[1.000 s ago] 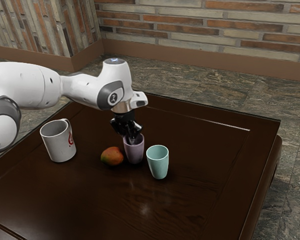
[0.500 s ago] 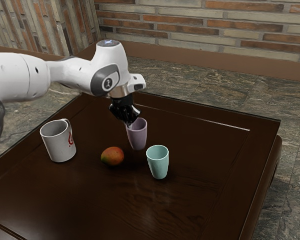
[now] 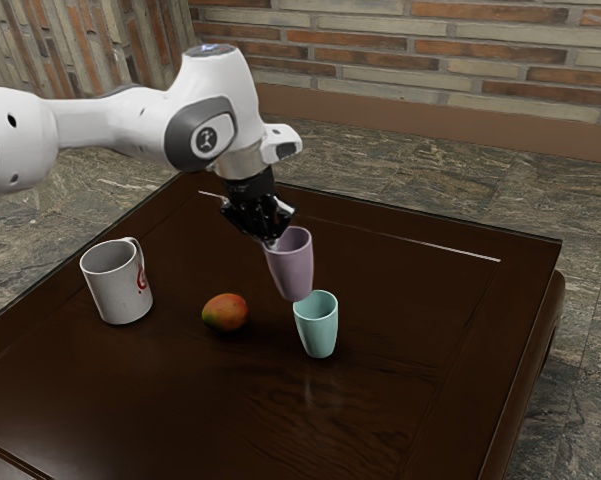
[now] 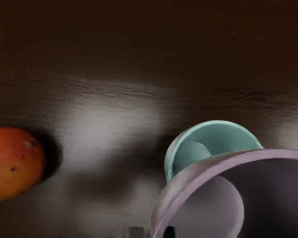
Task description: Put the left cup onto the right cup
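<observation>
Dark wooden table (image 3: 410,330): carries all items but the lilac cup. Franka arm (image 3: 100,125): enters from the exterior view's left and reaches over the table's middle. White mug (image 3: 115,280): upright near the exterior view's left edge of the table, well apart from the work, not involved. Lilac cup (image 3: 292,268), the one to be moved: clear of the table, tilted, hanging from the gripper (image 3: 273,235), whose fingers are closed narrowly on the cup's wall at the rim, one inside and one outside. Its base sits just above and slightly to the exterior view's left of the teal cup (image 3: 316,325); whether the two touch cannot be told. In the wrist view the lilac rim (image 4: 228,198) overlaps part of the teal mouth (image 4: 213,141), so alignment looks incomplete. Mango (image 3: 225,312): lying near the teal cup, untouched. Assessment: pick-up and lift done, carry nearly done; centring, lowering and release remain. Change from earlier pictures: one second ago the lilac cup stood on the table beside the mango; half a second ago it was lifted; now it is higher and closer to the teal cup, which has not moved.
</observation>
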